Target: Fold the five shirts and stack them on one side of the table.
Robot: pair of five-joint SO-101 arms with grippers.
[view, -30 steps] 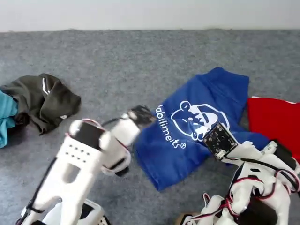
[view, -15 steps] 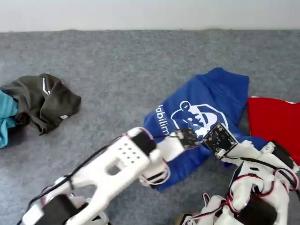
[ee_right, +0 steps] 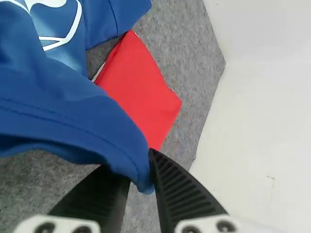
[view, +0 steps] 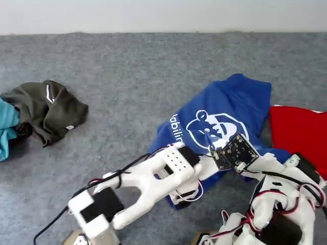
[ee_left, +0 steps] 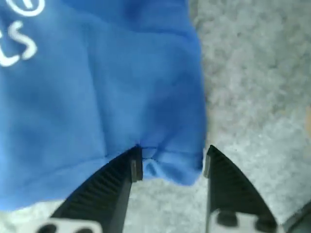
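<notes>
Along the far side the grey felt-like table cover (view: 153, 66) meets a white wall (view: 153, 15), and a broad bare stretch of it lies open between the dark shirt (view: 46, 109) near one end and the blue shirt (view: 219, 127) toward the other. In the right wrist view the cover's edge runs just past the red shirt (ee_right: 138, 90), with white surface beyond. Four shirts show: the blue one spread out with its white print up, the red one flat as a neat rectangle just beside it, the dark one crumpled, and a teal shirt (view: 6, 127) touching the dark one at the picture's edge. Two white arms stand at the near side. The left arm (view: 163, 173) stretches across to the blue shirt's near hem, where the left gripper (ee_left: 170, 165) is spread apart with the hem's corner between its fingers, one finger touching the cloth. The right arm (view: 278, 194) sits by the same hem, and the right gripper (ee_right: 141, 177) is clenched on the blue shirt's edge
</notes>
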